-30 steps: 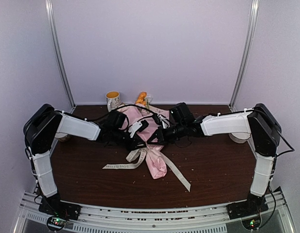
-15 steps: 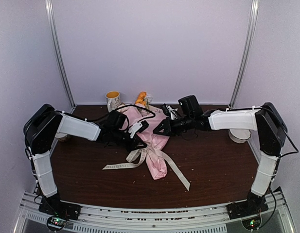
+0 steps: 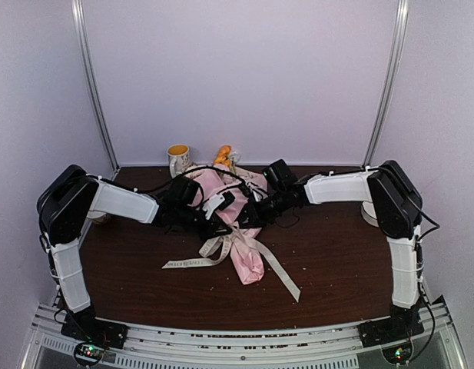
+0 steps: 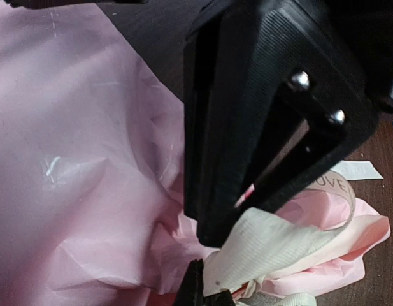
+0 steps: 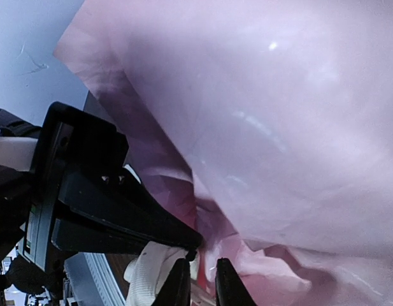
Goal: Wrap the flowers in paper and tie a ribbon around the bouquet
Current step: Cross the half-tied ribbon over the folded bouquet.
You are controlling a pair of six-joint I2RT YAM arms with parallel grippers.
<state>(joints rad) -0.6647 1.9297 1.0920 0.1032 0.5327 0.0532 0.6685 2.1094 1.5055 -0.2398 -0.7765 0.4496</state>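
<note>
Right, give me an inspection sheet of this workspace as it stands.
Surface: dark brown wooden table.
Job's things: bouquet lying in pink paper, orange blooms at the far end; ribbon round its neck, tails trailing on the table.
Clutter: mug at the back left.
Grippers: left gripper shut on the ribbon at the neck; right gripper beside it, jaws narrowly apart, grip unclear.
Cables: black cable loops over the bouquet.
Surroundings: pale walls, two metal posts.

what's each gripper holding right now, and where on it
left gripper looks shut on the ribbon where it crosses the bouquet; right gripper sits close by, can't tell if it grips anything
</note>
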